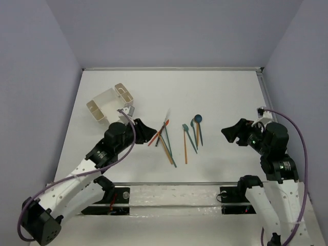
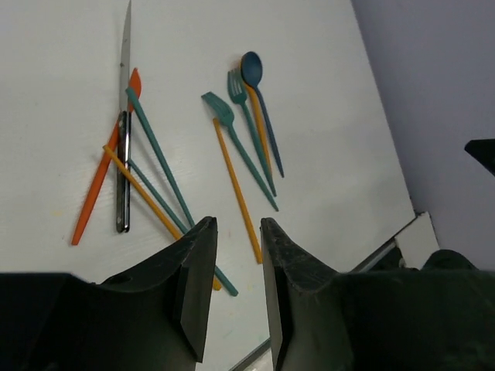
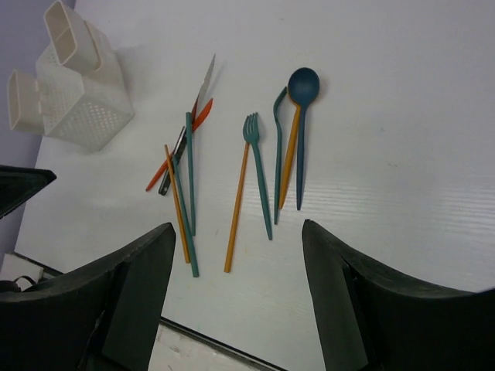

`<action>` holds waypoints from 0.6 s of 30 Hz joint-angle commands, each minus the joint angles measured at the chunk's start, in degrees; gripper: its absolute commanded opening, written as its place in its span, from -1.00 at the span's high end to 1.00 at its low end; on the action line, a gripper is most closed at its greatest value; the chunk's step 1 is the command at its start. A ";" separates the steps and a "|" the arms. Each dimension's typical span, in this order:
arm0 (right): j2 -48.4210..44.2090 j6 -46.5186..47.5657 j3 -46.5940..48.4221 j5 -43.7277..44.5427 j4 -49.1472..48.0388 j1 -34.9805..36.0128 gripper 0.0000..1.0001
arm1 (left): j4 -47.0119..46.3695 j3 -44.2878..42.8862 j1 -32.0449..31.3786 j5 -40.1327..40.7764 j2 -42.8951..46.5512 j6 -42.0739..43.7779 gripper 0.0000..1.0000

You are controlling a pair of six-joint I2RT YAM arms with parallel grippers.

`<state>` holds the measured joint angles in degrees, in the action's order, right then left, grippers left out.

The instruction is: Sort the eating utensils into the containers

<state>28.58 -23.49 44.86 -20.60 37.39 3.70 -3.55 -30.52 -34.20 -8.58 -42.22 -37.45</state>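
Two empty claws: left claw (image 2: 238, 226) narrowly apart, right claw (image 3: 238, 228) wide, utensils (image 3: 300, 81) mid-table between them, container (image 3: 81, 116) near left edge.

Robot lab test cell: bare white table (image 1: 215, 92) boxed in by plain lavender-grey walls (image 1: 169, 31), left arm (image 1: 82, 174) and right arm (image 1: 279, 169) bolted at its edge, cable (image 1: 306, 169) trailing.

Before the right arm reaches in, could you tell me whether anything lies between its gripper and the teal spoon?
Nothing visible does: the open right gripper faces the teal spoon, the nearest piece on its side, with only table surface between them.
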 commanded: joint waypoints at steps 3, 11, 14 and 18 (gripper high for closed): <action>1.57 -2.26 -5.13 -2.87 -7.24 -0.28 -0.43 | -0.22 -4.10 -8.87 22.20 -8.83 -2.89 0.42; 1.92 -3.06 -7.95 -5.06 -9.87 -0.28 -0.42 | 0.65 -11.92 -17.84 37.67 -30.19 -2.72 0.26; 2.01 -2.79 -8.04 -5.50 -10.05 -0.28 -0.42 | -0.49 -14.46 -18.36 38.55 -36.08 -1.93 0.26; 1.83 -2.71 -8.03 -5.94 -10.05 -0.28 -0.42 | -0.05 -17.64 -18.36 40.48 -42.41 -1.22 0.28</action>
<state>30.76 -25.98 37.26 -24.93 31.00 3.73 -2.44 -43.70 -52.10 26.70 -81.36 -39.57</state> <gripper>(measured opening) 0.711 0.364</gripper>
